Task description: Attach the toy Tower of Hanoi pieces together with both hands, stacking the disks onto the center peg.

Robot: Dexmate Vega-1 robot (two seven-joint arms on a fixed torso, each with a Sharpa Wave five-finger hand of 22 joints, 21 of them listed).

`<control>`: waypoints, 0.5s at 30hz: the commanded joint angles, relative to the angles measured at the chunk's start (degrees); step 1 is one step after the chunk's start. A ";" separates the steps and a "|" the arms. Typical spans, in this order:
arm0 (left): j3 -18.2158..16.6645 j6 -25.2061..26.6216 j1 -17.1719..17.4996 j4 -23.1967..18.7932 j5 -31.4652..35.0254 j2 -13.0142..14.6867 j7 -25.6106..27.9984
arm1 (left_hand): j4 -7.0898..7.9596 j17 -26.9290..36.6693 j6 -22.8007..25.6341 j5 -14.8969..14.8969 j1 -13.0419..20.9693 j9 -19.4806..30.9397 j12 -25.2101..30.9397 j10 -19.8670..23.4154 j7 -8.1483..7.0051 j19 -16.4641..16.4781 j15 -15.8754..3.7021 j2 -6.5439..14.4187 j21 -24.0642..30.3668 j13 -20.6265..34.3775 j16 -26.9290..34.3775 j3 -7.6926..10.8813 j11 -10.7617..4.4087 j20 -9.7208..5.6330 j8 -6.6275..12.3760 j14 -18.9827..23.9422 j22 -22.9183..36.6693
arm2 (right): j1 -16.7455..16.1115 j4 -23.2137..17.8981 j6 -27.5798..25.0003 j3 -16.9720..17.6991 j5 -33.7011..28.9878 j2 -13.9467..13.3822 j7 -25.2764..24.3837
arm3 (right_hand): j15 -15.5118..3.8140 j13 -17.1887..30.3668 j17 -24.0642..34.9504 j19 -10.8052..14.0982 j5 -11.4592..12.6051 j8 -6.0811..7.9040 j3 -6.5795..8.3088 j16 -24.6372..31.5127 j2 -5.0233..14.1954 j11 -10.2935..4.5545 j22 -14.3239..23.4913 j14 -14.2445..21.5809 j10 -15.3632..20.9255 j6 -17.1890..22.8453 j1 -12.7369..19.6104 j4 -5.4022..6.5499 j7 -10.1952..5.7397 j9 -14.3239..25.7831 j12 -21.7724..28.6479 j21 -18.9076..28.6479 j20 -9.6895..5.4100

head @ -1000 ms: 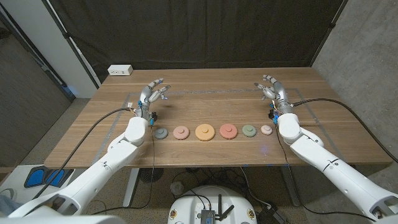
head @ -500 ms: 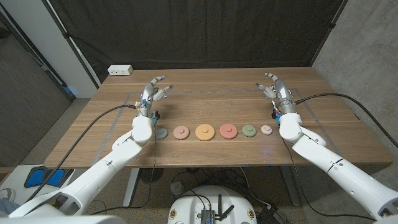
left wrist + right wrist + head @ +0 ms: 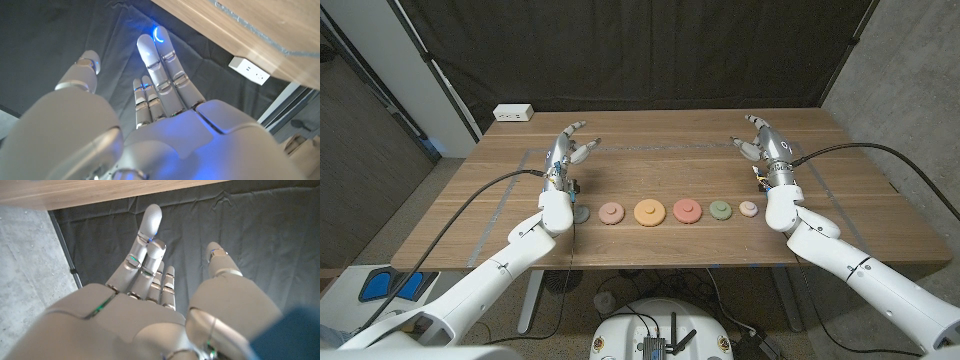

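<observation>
Six toy pieces lie in a row across the table's middle: a grey disk [image 3: 580, 213], a pink disk [image 3: 611, 212], an orange disk [image 3: 649, 211], a red piece [image 3: 687, 210], a green disk [image 3: 721, 210] and a small pale pink disk [image 3: 749, 208]. My left hand [image 3: 567, 152] is raised behind the row's left end, fingers spread, holding nothing. My right hand [image 3: 765, 147] is raised behind the row's right end, fingers apart and empty. The left hand [image 3: 150, 115] and right hand [image 3: 150, 310] show extended fingers in their wrist views.
A white power strip [image 3: 513, 113] lies at the table's far left corner. Black cables [image 3: 485, 195] trail from both wrists across the wooden table [image 3: 660, 165]. A dark curtain hangs behind the table.
Both arms have drawn slightly inward and their hands have lifted a little; the pieces stay put.
</observation>
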 commanded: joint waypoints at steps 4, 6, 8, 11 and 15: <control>-0.06 4.98 2.76 -4.70 3.68 3.05 1.32 | 0.13 -0.15 -0.08 0.39 1.16 0.26 -0.03 0.27 -0.18 0.37 -2.80 0.29 0.53 0.35 0.63 -0.49 0.35 -4.19 -0.14 0.51 -0.13 | -1.23 -5.84 -9.98 -2.45 -7.81 -1.37 1.54 | -5.72 0.28 -0.50 -0.10 0.04 0.07 -0.18 -0.60 0.41 -0.04 -0.26 -0.56 -0.19 -0.01 0.84 0.20 -0.10 0.14 -0.28 0.63 -3.12; -0.33 5.65 3.02 -5.60 3.40 3.54 0.53 | 0.14 -0.26 -0.26 0.40 1.23 0.26 -0.08 0.23 -0.13 0.26 -2.80 0.31 0.55 0.38 0.64 -0.57 0.48 -4.15 -0.23 0.46 -0.14 | -1.18 -7.07 -11.95 -2.75 -8.35 -1.42 2.92 | -5.67 0.35 -0.67 -0.20 0.02 0.15 -0.32 -0.71 0.69 0.29 -0.41 -0.48 -0.37 0.17 0.48 0.53 0.11 0.16 -0.33 0.64 -3.09; -0.36 7.01 3.18 -6.63 3.77 4.11 -0.21 | 0.17 -0.33 -0.61 0.42 1.38 0.26 -0.25 0.04 0.10 0.15 -2.79 0.37 0.66 0.43 0.84 -0.74 0.69 -4.02 -0.42 0.49 -0.18 | -1.02 -8.45 -14.44 -3.24 -9.28 -1.68 4.59 | -5.71 0.48 -0.65 -0.26 0.05 -0.10 -0.47 -0.67 1.08 0.51 -0.72 -0.19 -0.67 -0.44 0.18 0.77 0.72 0.18 -0.40 0.72 -3.09; -0.31 9.40 3.40 -8.29 4.51 5.07 -1.50 | 0.23 -0.62 -1.07 0.46 1.62 0.25 -0.60 -0.43 0.28 -0.32 -2.79 0.48 0.78 0.51 1.01 -1.08 1.15 -3.76 -0.71 0.24 -0.25 | -0.95 -9.94 -16.99 -3.79 -10.09 -2.03 6.58 | -5.73 0.69 -0.31 -0.40 0.22 -0.53 -0.63 -0.57 1.13 0.72 -0.97 -0.02 -1.60 -1.62 0.24 0.58 0.72 0.19 -0.64 1.06 -3.10; -0.47 11.20 3.96 -10.09 5.00 6.33 -2.73 | 0.29 -0.92 -0.96 0.49 1.75 0.26 -0.70 -0.40 0.40 -0.77 -2.78 0.57 0.82 0.57 0.99 -1.32 1.15 -3.61 -0.72 -0.15 -0.30 | -0.78 -11.56 -19.37 -4.40 -10.60 -2.75 9.37 | -5.74 0.82 -0.81 -0.55 0.30 -0.65 -0.75 -1.16 1.11 0.69 -1.15 -0.58 -1.62 -2.06 0.32 0.48 0.89 0.19 -0.58 1.23 -3.11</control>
